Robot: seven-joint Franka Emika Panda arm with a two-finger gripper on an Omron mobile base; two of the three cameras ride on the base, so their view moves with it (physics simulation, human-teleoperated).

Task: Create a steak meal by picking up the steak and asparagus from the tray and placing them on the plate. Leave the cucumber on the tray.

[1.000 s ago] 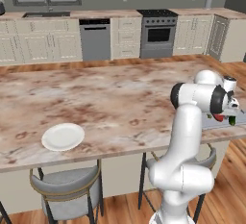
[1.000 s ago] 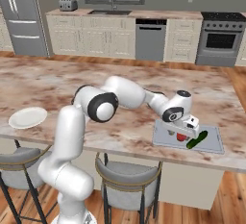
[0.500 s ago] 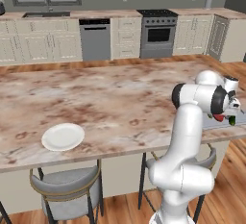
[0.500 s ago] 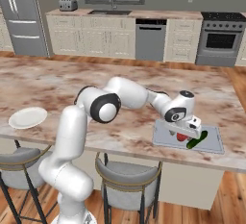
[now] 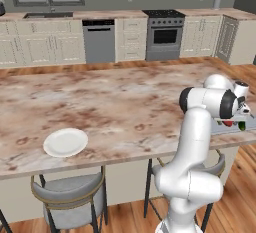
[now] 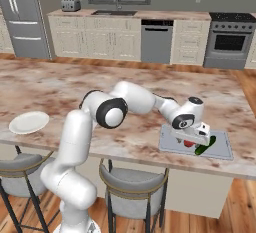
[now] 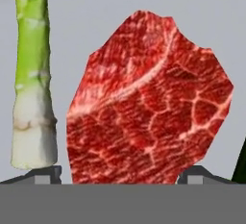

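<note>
The plate (image 6: 29, 122) sits near the table's (image 6: 75, 87) left front edge. Far right, the tray (image 6: 222, 149) lies by the front edge; on it, left to right: asparagus (image 7: 31, 74), steak (image 7: 149, 103), cucumber (image 6: 205, 146). The gripper (image 7: 120, 175) stands wide open, its fingertips (image 7: 43, 175) straddling the steak, gripping nothing.

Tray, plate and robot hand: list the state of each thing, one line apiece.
steak: flat on the tray, between the fingers, not lifted.
asparagus: lying on the tray beside the steak.
cucumber: on the tray.
tray: loaded with all three foods.
plate: empty.
gripper: open, low over the steak.
</note>
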